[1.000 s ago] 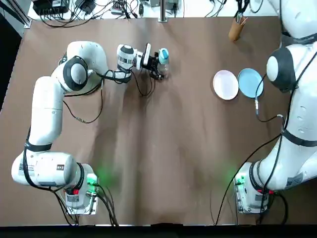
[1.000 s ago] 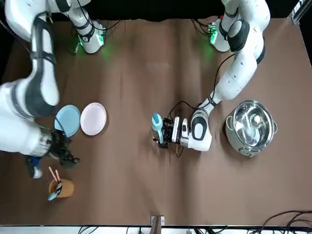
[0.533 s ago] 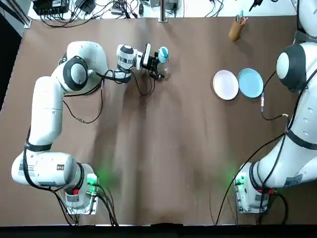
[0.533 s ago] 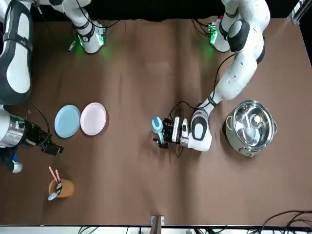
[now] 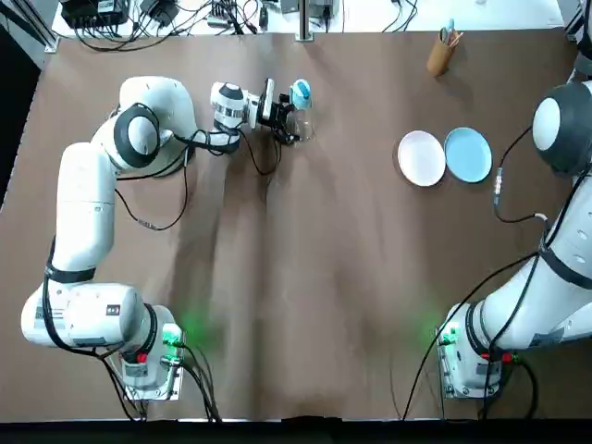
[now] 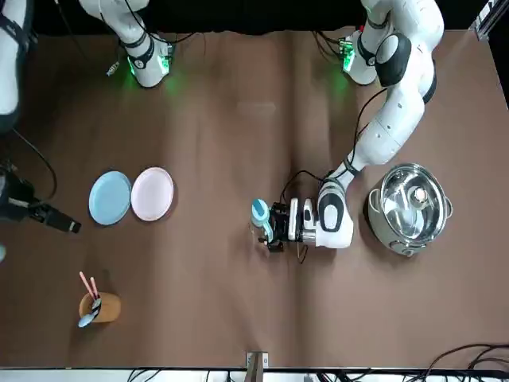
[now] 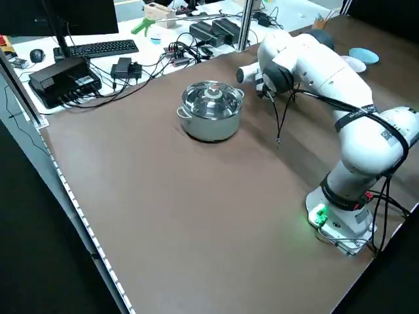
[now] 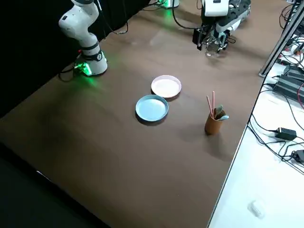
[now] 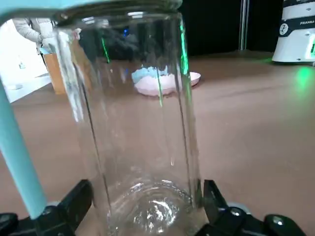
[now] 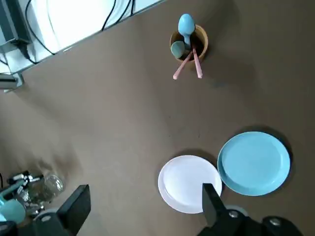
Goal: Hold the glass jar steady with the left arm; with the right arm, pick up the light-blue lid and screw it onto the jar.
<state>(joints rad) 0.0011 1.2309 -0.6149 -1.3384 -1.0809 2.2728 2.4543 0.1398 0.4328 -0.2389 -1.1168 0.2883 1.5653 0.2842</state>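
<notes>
- While nearest of the loose things, the pale plate (image 5: pixel 421 158) and the light-blue plate (image 5: pixel 467 154), touching at mid-right of the desk (image 5: pixel 305 277), are no part of the job.
- Farther back on the left is a steel pot (image 7: pixel 209 127). The front and left side views show it; the top view hides it under the left arm.
- Far, left of centre: glass jar (image 9: pixel 133 123), upright and empty, pinched by the left pincer (image 9: pixel 147 196), one of its fingers (image 9: pixel 78 201) on each flank. The left wrist view shows that contact.
- The light-blue lid (image 5: pixel 301 91) sits on the jar's mouth. The top and front views show it best, but none shows whether it is screwed tight.
- Step, judged: lid is on, screwing looks finished or paused. If it is tight, the left pincer must let go without tipping the jar. If not, the right arm must return for more turns.
- Far right, raised high: right pincer (image 10: pixel 145 196), spread and empty. The right wrist view shows this; in the top view it is out of frame.
- Farthest, right: brown cup (image 5: pixel 440 57) of utensils.
</notes>
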